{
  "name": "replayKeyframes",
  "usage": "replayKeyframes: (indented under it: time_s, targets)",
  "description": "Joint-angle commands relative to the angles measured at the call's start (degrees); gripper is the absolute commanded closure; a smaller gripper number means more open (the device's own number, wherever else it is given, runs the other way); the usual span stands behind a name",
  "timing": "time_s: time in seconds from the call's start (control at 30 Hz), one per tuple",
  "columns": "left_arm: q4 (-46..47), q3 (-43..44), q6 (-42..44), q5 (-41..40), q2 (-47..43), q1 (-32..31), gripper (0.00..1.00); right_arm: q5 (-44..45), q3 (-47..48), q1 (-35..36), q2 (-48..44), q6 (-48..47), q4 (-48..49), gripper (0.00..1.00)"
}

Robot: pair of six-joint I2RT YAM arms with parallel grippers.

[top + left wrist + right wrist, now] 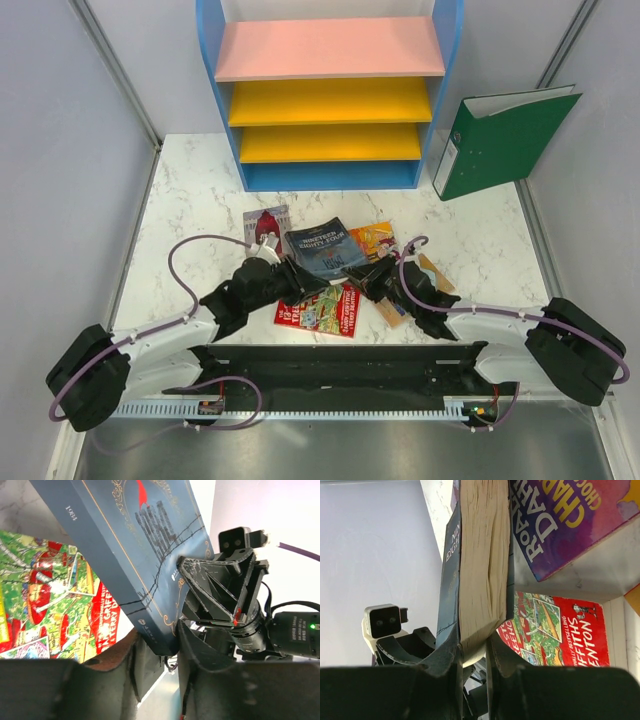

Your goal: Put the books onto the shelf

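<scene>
While the right gripper (474,647) pinches the Nineteen Eighty-Four book (482,555) across its page edge, tilting it up off the pile, the left gripper (159,655) straddles its near corner. Jaws stand narrow either side; cannot tell if they bite. Probably a two-handed lift or handover for a firmer hold. Book hangs mid-table over the Storey Treehouse book (318,312), well short of the shelf (330,50) at the far edge.

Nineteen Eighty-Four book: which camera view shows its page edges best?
Right wrist view: the Nineteen Eighty-Four book stands edge-on, pages large and central. Left wrist shows only a cover and the spine; top external only the titled cover, small.
</scene>
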Motion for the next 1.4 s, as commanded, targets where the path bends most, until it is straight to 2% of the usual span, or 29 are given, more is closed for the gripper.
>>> replayKeyframes:
  time_s: [0.0, 0.13, 0.2, 0.43, 0.57, 0.67, 0.73, 0.77, 0.83, 0.93, 0.97, 1.03, 1.07, 1.1, 1.17, 1.37]
  targets:
    - [-3.32, 3.6, 3.12, -12.45, 0.89, 1.69, 0.59, -5.59, -1.93, 0.99, -1.75, -1.23, 1.42, 1.0]
    - [-4.11, 5.98, 2.51, -11.05, 5.18, 1.69, 0.27, -5.68, -3.07, 1.35, -1.49, -1.06, 2.73, 1.0]
    - [-3.76, 6.94, 1.98, -10.43, 6.86, 1.69, 0.25, -5.76, -3.69, 1.52, -1.13, -0.97, 3.26, 1.0]
    - [0.02, 8.61, 1.01, -9.2, 10.3, 1.69, 0.39, -5.5, -5.19, 1.96, -0.7, -0.09, 5.2, 1.0]
    - [0.81, 8.88, 1.27, -10.34, 8.99, 1.69, 0.43, -5.94, -5.1, 2.22, 0.62, 0.0, 6.33, 1.0]
    - [1.16, 9.84, 2.33, -11.74, 8.19, 1.69, 0.5, -6.38, -5.1, 3.01, 2.11, 0.0, 7.65, 1.0]
    - [0.73, 11.68, 3.55, -11.75, 8.72, 1.69, 0.72, -6.9, -5.01, 3.54, 3.95, -0.26, 8.45, 1.0]
    - [0.03, 12.56, 4.08, -11.66, 9.41, 1.78, 0.86, -7.26, -4.92, 3.63, 4.66, -0.52, 9.76, 1.0]
    - [-4.18, 16.25, 5.93, -11.22, 10.47, 1.78, 0.96, -8.75, -4.92, 3.72, 6.94, -2.27, 12.48, 0.93]
    - [-8.15, 19.86, 8.39, -9.04, 12.14, 2.04, 0.98, -8.84, -6.23, 3.72, 9.49, -3.51, 17.13, 0.78]
    - [-9.02, 20.39, 8.74, -8.33, 12.49, 2.22, 0.98, -8.84, -6.85, 3.72, 9.94, -3.43, 18.54, 0.63]
    - [-10.69, 21.1, 10.15, -5.88, 12.5, 2.92, 0.98, -8.84, -9.04, 3.11, 10.55, -3.43, 23.36, 0.55]
    - [-10.96, 21.01, 10.59, -4.99, 12.32, 3.27, 0.98, -8.84, -9.66, 2.84, 10.64, -3.78, 24.61, 0.44]
    - [-11.05, 20.57, 11.63, -3.85, 12.06, 4.14, 0.98, -8.84, -10.28, 2.41, 10.56, -3.95, 25.49, 0.38]
    - [-12.02, 20.22, 13.04, 0.19, 11.88, 5.2, 0.98, -8.84, -11.86, 0.74, 10.03, -4.13, 25.77, 0.31]
    - [-16.94, 19.87, 20.34, 9.07, 12.58, 10.03, 0.98, -11.74, -13.36, -3.13, 6.26, -5.89, 20.07, 0.3]
